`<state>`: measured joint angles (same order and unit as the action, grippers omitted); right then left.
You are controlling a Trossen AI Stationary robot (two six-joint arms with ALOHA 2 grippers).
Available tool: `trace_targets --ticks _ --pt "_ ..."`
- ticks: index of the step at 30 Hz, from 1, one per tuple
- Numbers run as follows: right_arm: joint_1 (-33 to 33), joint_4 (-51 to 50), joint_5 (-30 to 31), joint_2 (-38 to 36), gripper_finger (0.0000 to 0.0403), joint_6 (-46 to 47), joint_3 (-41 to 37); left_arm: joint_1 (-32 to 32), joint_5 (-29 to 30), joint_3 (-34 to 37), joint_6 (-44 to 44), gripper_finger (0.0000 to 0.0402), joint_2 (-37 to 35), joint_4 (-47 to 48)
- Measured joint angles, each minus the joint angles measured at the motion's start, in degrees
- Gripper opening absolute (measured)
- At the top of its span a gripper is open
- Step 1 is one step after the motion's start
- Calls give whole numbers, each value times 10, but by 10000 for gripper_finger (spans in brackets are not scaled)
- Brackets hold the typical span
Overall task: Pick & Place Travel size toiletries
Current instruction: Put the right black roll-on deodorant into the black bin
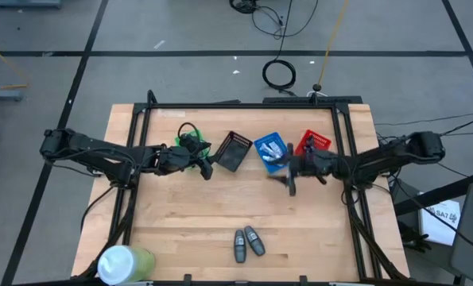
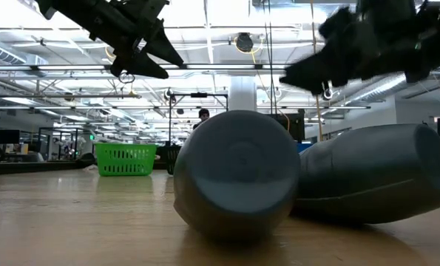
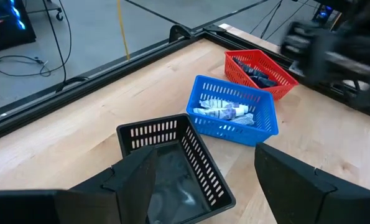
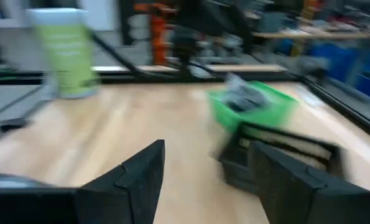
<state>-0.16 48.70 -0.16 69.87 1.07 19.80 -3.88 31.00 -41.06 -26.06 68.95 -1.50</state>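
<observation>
Two grey oval bottles [image 1: 248, 242] lie side by side near the table's front edge and fill the low view [image 2: 308, 177]. White-silver tubes [image 3: 225, 112] lie in the blue basket [image 1: 271, 152]. Dark pieces [image 3: 254, 70] lie in the red basket [image 1: 314, 143]. My left gripper [image 1: 207, 167] hovers open above the black basket [image 3: 172, 168], with nothing between its fingers. My right gripper [image 1: 288, 168] hangs open just in front of the blue basket, clear of the table, also empty [image 4: 203, 180].
A green basket [image 1: 190, 139] with dark things inside stands at the far left, next to the black basket [image 1: 234, 151]. A large white-and-green cylinder [image 1: 125, 262] stands at the front left corner. Bare wood stretches between the baskets and the bottles.
</observation>
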Motion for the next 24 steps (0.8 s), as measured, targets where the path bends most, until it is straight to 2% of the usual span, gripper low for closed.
trace_targets --ticks 3,7,11,16,24 --pt "79 -67 15 0 225 -18 56 0 0 0 0 267 0 0" --pt "190 -244 123 12 226 -27 152 0 0 0 0 267 0 0" --pt "276 -383 213 56 227 29 245 2 0 0 0 267 0 2" --pt "344 -462 225 136 227 115 329 11 4 0 4 267 1 10" --pt "393 -420 178 268 227 183 417 20 4 0 -26 267 1 38"
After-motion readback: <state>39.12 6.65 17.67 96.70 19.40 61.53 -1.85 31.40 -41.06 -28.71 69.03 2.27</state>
